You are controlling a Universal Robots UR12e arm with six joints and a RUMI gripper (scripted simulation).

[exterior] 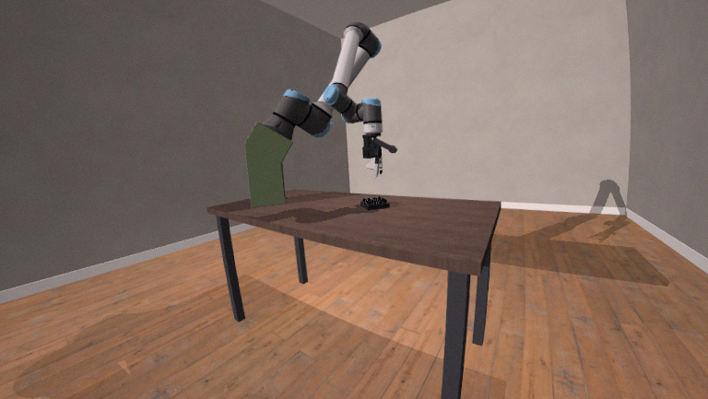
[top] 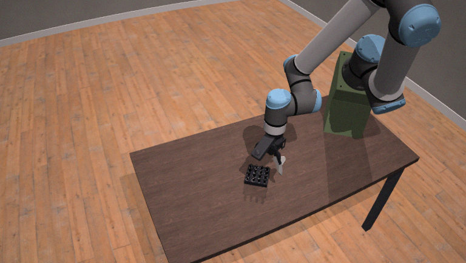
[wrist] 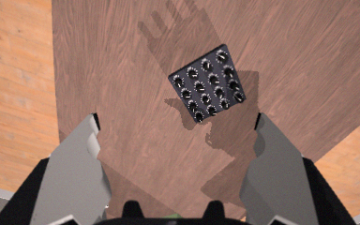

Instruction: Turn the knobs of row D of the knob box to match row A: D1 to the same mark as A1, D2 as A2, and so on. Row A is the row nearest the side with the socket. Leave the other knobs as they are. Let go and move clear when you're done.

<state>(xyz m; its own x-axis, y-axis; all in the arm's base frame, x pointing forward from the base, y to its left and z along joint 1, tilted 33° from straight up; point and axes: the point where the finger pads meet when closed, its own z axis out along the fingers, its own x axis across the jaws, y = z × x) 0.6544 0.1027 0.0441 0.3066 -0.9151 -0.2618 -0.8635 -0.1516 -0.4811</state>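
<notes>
The knob box (wrist: pixel 208 83), a black square block carrying sixteen small knobs in a four-by-four grid, lies flat on the table (top: pixel 192 208) near the middle of the top. In the wrist view it appears turned diagonally, toward 1 o'clock from the picture's centre; the marks on the knobs are too small to read. The gripper (wrist: pixel 176 121) hangs in the air above the box, well apart from it, with its two pale fingers spread to their widest and nothing between them. In the top view the gripper (top: pixel 276 158) sits at about 1 o'clock from the box (top: pixel 256 175), and its shadow falls on the wood beside the box. The arm (top: pixel 338 31) rises from a green pedestal (top: pixel 345 115) standing at the table's far right corner. A wooden floor (top: pixel 85 109) and grey walls (exterior: pixel 104 112) surround the table.
</notes>
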